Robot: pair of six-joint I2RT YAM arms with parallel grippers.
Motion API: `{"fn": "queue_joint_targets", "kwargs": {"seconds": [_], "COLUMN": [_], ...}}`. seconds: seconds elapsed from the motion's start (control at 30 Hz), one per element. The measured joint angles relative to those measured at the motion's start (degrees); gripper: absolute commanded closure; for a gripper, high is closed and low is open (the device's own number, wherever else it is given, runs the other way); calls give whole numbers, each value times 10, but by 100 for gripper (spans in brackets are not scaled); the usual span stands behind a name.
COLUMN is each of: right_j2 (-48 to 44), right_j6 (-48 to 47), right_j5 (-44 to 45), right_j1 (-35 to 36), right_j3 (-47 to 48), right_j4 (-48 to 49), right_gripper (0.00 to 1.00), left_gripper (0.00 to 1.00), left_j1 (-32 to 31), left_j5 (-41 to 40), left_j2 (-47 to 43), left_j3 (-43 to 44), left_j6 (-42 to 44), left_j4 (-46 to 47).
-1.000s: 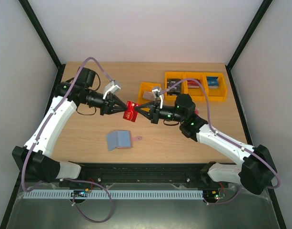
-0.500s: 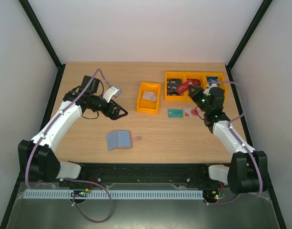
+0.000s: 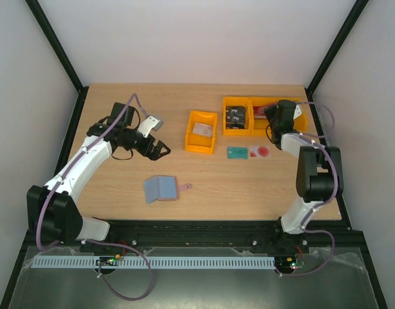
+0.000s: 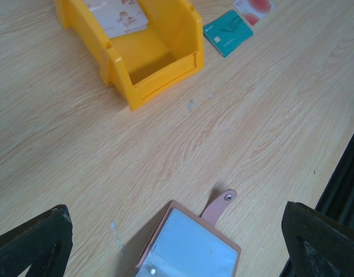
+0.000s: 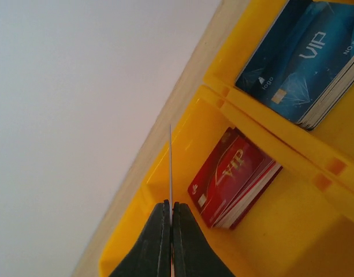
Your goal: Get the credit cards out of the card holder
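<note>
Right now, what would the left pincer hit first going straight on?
Probably the holder, which the wrist view shows in line between its fingers. Depth is unclear, so it might be bare table just beyond.

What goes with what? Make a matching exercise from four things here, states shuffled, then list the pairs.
1 pinkish-brown leather card holder
2 teal-green plastic card
3 stack of red VIP cards
4 left gripper

A inside a yellow plastic bin
B jaws wide, holding nothing
C on the wooden table, just in front of the bins
D spread open, snap tab out

Pairs: 1-D, 2-C, 3-A, 4-B
</note>
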Motion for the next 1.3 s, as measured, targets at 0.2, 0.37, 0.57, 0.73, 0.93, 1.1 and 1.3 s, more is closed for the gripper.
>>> {"fn": "queue_joint_targets", "kwargs": {"seconds": [0.2, 0.37, 0.57, 0.73, 0.93, 1.1, 1.3], "right_j2": [111, 172, 205, 224, 212, 162, 64], "right_j6": [28, 46, 55, 69, 61, 29, -33], "right_j5": [9, 4, -8, -20, -30, -23, -12], "right_j1": [-3, -5, -5, -5, -5, -5, 1], "right_j3": [62, 101, 142, 169, 166, 166, 160], "right_j4": [20, 23, 28, 28, 22, -19, -69], "right_gripper": [98, 98, 77, 41, 30, 24, 23], "left_gripper": [1, 1, 1, 1, 1, 1, 1], "left_j1": [0, 0, 0, 0, 0, 0, 17], "left_j5": [-2, -3, -3, -3, -2, 3, 32], "left_j2": [25, 40, 52, 54, 54, 53, 20], "left_j3": [0, 0, 1, 2, 2, -1, -104], "left_j6": [6, 11, 16, 17, 17, 12, -85], "left_j4": [-1, -5, -9, -10, -13, -7, 72]}}
